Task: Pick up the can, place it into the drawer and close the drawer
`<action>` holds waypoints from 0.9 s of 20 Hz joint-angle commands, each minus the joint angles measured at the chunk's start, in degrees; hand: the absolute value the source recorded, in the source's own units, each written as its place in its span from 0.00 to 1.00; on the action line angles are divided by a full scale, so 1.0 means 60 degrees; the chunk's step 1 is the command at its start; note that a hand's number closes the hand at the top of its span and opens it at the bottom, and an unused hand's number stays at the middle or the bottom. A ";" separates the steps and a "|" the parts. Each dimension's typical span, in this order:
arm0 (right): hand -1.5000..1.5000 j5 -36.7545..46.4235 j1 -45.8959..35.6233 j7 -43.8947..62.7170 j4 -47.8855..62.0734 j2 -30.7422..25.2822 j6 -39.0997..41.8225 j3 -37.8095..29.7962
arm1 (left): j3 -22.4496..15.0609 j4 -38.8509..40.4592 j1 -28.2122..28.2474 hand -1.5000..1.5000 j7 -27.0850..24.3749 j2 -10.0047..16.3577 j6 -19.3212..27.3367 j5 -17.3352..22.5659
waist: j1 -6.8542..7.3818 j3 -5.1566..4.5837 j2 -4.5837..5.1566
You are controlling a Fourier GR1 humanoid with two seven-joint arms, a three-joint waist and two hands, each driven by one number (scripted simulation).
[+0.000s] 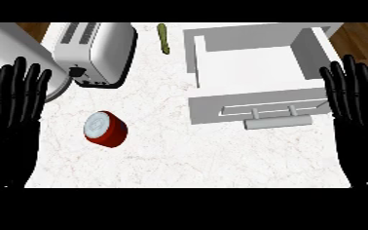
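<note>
We see our left robot hand (22, 95) at the left edge of the bench (173, 151), fingers straight, pointing up, holding nothing. Our right robot hand (348, 93) rests likewise at the bench's right edge, open, fingers up.

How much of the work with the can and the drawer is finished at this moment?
Done: only that the drawer stands open, with nothing visible inside. In hand: nothing; the left hand and right hand are open at the view's edges. Left: everything. The can sits on the counter, left of the drawer, untouched; it must be picked up, placed inside, and the drawer closed.
</note>
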 commanded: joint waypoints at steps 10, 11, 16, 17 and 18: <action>0.00 -0.0065 0.1175 0.1957 0.0041 0.0334 -0.0566 -0.0319 | -0.1094 0.0892 -0.0454 0.00 0.3112 -0.0680 0.0957 -0.1299 | 0.0587 -0.0243 -0.0079; 0.00 0.0205 0.0906 0.2143 0.0186 0.0391 -0.0730 -0.0183 | -0.1687 0.0551 0.0115 0.00 0.3128 -0.0965 0.1060 -0.1588 | 0.0701 -0.0249 -0.0081; 0.00 0.0220 0.1599 0.2317 -0.0379 0.0405 -0.0583 -0.0153 | -0.1994 -0.0064 0.0123 0.00 0.3881 -0.1030 0.1095 -0.1953 | 0.0662 -0.0253 -0.0075; 0.00 -0.0372 0.1626 0.1693 0.0146 0.0202 -0.0167 -0.0669 | -0.1792 -0.0454 -0.0450 0.00 0.4764 -0.0914 0.1097 -0.2031 | 0.0658 -0.0250 -0.0071; 0.00 -0.0779 0.1277 0.2218 -0.0083 -0.0097 -0.0029 -0.1177 | -0.1944 0.0151 -0.0527 0.00 0.4144 -0.1161 0.1231 -0.2194 | 0.0651 -0.0252 -0.0067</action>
